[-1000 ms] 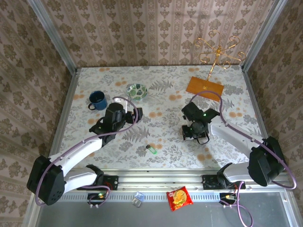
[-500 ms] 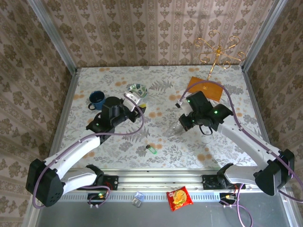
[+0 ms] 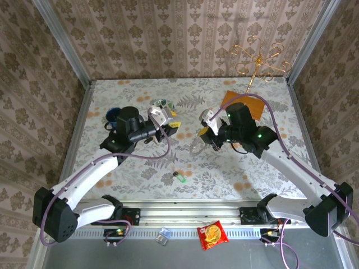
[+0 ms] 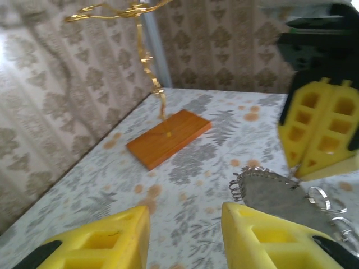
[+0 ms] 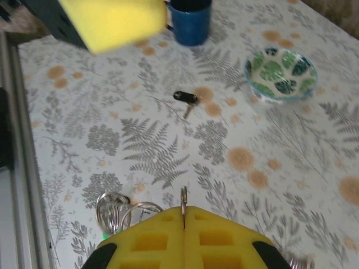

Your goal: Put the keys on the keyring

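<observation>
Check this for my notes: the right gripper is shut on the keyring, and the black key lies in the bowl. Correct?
Not quite. The black key lies on the table, apart from the bowl; the right wrist view shows it. The rest holds: the right gripper is shut on the keyring.

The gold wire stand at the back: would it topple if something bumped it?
Probably not easily: the gold wire stand rises from a broad, flat orange base. Pushed low, it would likely slide; pushed near the top, its tall thin stem might flex or tip it. Wire above the base, it looks light.
</observation>
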`<state>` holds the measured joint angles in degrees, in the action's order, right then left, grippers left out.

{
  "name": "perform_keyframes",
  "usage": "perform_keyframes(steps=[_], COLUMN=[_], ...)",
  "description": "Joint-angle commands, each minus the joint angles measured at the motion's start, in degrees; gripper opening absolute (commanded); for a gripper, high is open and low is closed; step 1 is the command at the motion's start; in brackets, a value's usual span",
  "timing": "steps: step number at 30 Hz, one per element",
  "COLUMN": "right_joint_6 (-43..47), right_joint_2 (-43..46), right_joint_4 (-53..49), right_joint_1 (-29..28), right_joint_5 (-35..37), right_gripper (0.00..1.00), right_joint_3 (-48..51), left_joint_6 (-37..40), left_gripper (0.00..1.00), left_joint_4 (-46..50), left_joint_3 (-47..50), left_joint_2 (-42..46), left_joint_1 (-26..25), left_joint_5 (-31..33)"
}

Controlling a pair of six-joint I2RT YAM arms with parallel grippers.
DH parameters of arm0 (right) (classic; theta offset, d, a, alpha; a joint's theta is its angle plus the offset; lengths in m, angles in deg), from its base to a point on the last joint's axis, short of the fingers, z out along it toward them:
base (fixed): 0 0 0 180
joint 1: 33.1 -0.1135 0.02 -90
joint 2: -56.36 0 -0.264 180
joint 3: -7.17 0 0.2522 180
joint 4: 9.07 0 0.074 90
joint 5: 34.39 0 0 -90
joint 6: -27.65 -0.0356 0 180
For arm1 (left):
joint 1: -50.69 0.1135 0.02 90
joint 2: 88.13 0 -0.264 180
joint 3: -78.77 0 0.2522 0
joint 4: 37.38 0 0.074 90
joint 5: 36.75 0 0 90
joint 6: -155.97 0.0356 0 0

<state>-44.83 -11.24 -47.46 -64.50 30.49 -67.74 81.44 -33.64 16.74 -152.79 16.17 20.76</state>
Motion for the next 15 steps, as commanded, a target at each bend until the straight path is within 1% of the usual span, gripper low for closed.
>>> perform_keyframes(steps=[1,4,8,11,15], right_joint_6=[5.2,9.0,12.6,14.2,15.8], right_joint_2=[0.2,0.2,0.9,1.4,1.7], right_joint_4=[5.5,6.2,7.5,8.0,7.9], right_joint_1=[0.1,0.1,-0.1,-0.3,-0.9], right_joint_5=[-8.0,-11.9,-14.4,-15.5,-15.0], right_gripper=[0.00,0.00,0.00,0.00,0.00], right_joint_3=[0.7,1.7,3.4,3.9,4.1], left_joint_6=[0.1,0.9,3.3,3.3,2.6], left_gripper=[0.38,0.37,0.32,0.31,0.30], left_joint_4=[-6.9,-8.6,-8.8,-9.2,-9.2], left_joint_3=[4.3,6.5,8.5,9.6,9.8], left_joint_2=[-0.3,0.0,0.8,1.1,0.8], left_joint_1=[-1.5,-2.2,-2.7,-2.9,-3.3], left_joint_5=[-9.3,-10.0,-13.9,-15.4,-17.8])
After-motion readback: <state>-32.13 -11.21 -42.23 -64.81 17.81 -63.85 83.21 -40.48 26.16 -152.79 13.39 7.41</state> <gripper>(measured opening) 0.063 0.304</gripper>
